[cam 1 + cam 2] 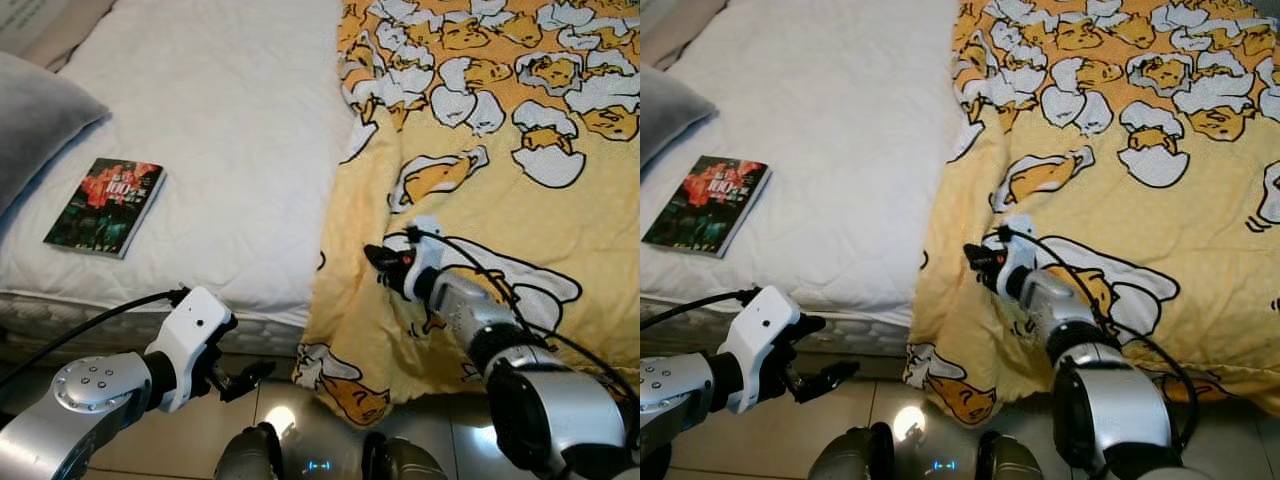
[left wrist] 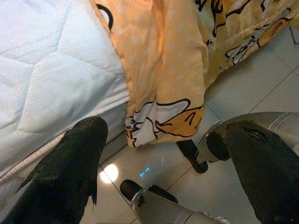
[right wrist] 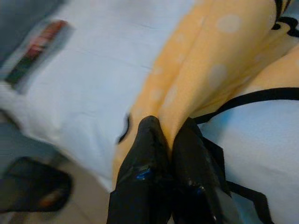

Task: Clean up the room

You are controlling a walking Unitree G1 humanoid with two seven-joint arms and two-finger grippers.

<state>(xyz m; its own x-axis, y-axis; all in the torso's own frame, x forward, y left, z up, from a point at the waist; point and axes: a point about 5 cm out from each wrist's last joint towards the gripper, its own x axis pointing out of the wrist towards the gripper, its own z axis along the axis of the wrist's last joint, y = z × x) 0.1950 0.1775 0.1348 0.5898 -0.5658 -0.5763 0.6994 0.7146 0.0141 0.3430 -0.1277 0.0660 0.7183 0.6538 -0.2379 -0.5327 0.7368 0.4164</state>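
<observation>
Yellow blanket (image 1: pixel 480 200): covers bed (image 1: pixel 230 130) right half, left edge hanging floorward. Right gripper (image 1: pixel 385 262): jaws pinched on fold near that edge. Left gripper (image 1: pixel 245 378): jaws apart, empty, lower left.

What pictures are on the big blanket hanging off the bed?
The yellow quilted blanket has cartoon egg-yolk characters in cracked white eggshells, clearest in the left eye view.

Head eyes look down at the bed (image 1: pixel 230 120); wrist views closely share the blanket (image 2: pixel 177 70) edge.
</observation>
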